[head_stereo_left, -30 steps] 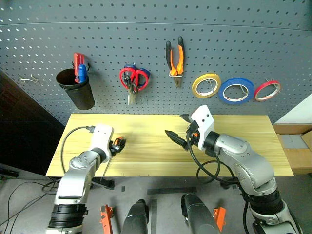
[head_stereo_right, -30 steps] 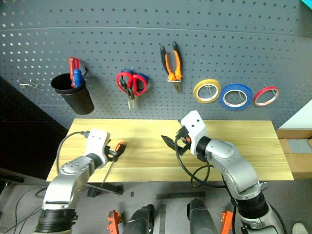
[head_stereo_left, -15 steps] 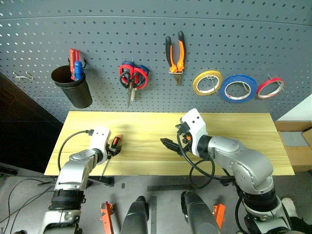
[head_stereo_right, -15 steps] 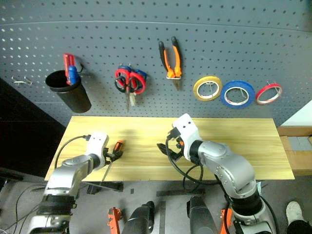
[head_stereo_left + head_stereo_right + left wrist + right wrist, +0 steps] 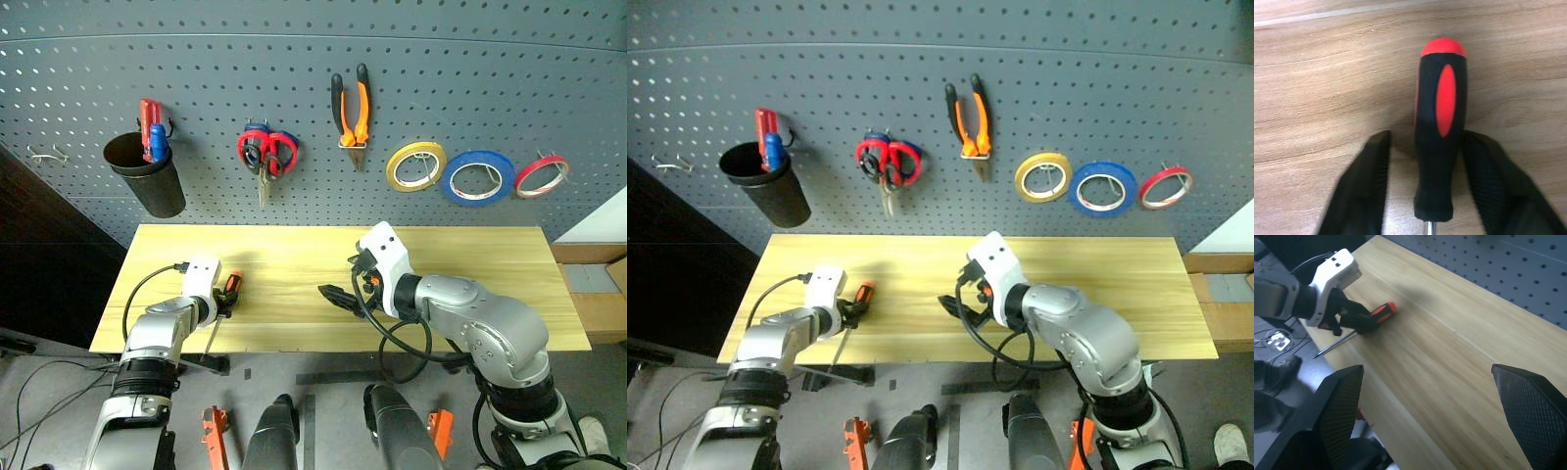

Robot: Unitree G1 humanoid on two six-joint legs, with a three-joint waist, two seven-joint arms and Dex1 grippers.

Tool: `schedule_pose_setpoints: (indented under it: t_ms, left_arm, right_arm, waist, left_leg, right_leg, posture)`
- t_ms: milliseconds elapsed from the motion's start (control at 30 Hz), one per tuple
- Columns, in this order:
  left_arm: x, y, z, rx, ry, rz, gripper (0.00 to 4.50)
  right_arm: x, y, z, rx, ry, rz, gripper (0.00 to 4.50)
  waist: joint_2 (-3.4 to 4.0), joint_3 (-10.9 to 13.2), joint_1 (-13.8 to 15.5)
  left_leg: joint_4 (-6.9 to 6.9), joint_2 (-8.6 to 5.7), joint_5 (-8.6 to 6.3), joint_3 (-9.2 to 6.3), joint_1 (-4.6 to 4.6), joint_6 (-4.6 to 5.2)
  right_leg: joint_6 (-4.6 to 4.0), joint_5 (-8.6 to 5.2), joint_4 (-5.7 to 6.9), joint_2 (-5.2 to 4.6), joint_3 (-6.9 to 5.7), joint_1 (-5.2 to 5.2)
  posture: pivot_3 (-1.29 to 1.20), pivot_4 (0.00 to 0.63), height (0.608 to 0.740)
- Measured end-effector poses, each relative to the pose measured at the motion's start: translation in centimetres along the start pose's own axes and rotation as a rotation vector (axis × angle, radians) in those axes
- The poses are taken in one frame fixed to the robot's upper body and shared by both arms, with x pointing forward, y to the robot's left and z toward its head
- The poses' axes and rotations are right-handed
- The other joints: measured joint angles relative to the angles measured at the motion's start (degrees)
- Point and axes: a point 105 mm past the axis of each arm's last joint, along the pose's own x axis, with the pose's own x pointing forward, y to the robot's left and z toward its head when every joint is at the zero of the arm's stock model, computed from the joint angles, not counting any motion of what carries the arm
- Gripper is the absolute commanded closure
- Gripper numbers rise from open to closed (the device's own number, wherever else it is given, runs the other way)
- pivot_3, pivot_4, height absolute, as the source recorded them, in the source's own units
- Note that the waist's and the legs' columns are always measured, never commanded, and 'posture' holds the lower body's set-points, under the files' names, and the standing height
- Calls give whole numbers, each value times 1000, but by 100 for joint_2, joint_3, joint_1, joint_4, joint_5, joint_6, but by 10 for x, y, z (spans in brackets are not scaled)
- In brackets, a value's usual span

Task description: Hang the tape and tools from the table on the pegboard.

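Left gripper (image 5: 1425,196) at the near left edge of the bench (image 5: 470,255), its two fingers (image 5: 1364,191) straddling the handle of the screwdriver (image 5: 1441,122). One finger lies against the handle's side; the other stands a little apart from it, so the jaws are narrowed about the handle but not visibly clamped. The handle lies flat on the wood and points away from the gripper; the thin steel shaft runs back under the wrist and juts over the bench edge.

Right gripper (image 5: 1435,416), jaws spread wide and empty, hovers over the middle of the bench, well apart from the screwdriver (image 5: 1369,318) and turned toward it.

Handling, as a judgement: the screwdriver looks light and rigid, nothing on it to crush. Its handle is a moulded black grip with orange-red inlays, probably rubbery enough to resist sliding between ribbed pads. It is rounded, so a loose pinch may let it roll. The best hold is across the thick middle of the handle, where the fingers now sit; the slim polished shaft would offer little purchase. Most of the weight likely sits in the handle, so a grip there should keep the tool from tipping when lifted.

On the pegboard (image 5: 294,69), well beyond both grippers, hang the pliers (image 5: 351,113), scissors (image 5: 266,157) and blue tape (image 5: 476,178).
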Motion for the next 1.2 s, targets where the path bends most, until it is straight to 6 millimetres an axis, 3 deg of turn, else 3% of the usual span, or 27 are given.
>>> schedule_pose_setpoints:
  t_ms: [33, 300, 433, 500, 633, 700, 867, 933, 1033, 1200]
  left_arm:
    - [-1, 0, 0, -6, -2, -1, 3637]
    - [-23, 7, -17, -86, -5, 42, 3633]
    - [-43, 11, -7, -100, -79, 77, 3633]
    - [-52, 4, 8, -98, -153, 58, 3633]
    - [-73, -17, 55, -58, -363, -25, 3633]
    - [-90, -22, 95, -41, -517, -65, 3633]
    - [-150, -3, 201, 33, -887, -23, 3633]
    - [-171, 7, 231, 44, -987, -7, 3633]
    - [-183, 12, 258, 34, -1068, -35, 3633]
    - [-190, 22, 279, 94, -1132, 2, 3633]
  right_arm:
    - [-1, 0, 0, -6, 0, 7, 0]
    - [-3, 20, 30, -203, -181, 176, 0]
    - [-4, 27, 36, -250, -220, 266, 0]
    - [-3, 26, 38, -264, -226, 282, 0]
    - [0, 26, 39, -288, -233, 308, 0]
    - [1, 23, 43, -303, -243, 303, 0]
    - [5, 13, 51, -328, -272, 262, 0]
    - [6, 11, 55, -335, -287, 245, 0]
    - [7, 6, 61, -338, -310, 218, 0]
    - [8, 6, 64, -343, -321, 202, 0]
  waist:
    - [-1, -5, 0]
    - [-32, -24, -15]
    - [-54, -50, 21]
    - [-67, -63, 68]
    - [-96, -92, 167]
    - [-104, -100, 194]
    - [-139, -147, 188]
    - [-137, -151, 173]
    - [-131, -185, 166]
    - [-131, -187, 154]
  left_leg:
    - [-1, 0, 0, 0, 0, 0]
    - [-8, 8, -1, 1, -11, -3]
    - [-4, 9, -2, 0, -12, -7]
    - [0, 8, 0, -3, -12, -10]
    - [3, 8, 5, -4, -14, -20]
    - [3, 8, 15, -8, -17, -39]
    - [7, 7, 19, -8, -18, -44]
    - [6, 6, 19, -4, -18, -44]
    - [1, 5, 17, -6, -19, -46]
    - [0, 5, 16, -7, -25, -47]
  right_leg:
    - [0, 0, -1, 0, 0, 0]
    - [-1, 1, -7, 2, -5, -11]
    - [-2, 3, -8, 1, -5, -9]
    - [-4, 5, -9, 1, -7, -6]
    - [-9, 11, -9, 2, -11, -6]
    - [-6, 16, -10, 2, -15, -7]
    - [-1, 21, -10, 4, -18, -6]
    - [-2, 24, -12, 4, -15, -6]
    - [-26, 39, -13, 4, -15, -7]
    - [-28, 40, -13, 4, -16, -12]
  posture:
    - [-189, 270, 740]
    - [-152, 227, 740]
    - [-130, 202, 740]
    - [-123, 188, 740]
    - [-108, 170, 740]
    - [-104, 164, 740]
    - [-109, 150, 740]
    - [-115, 149, 740]
    - [-123, 147, 740]
    - [-137, 142, 740]
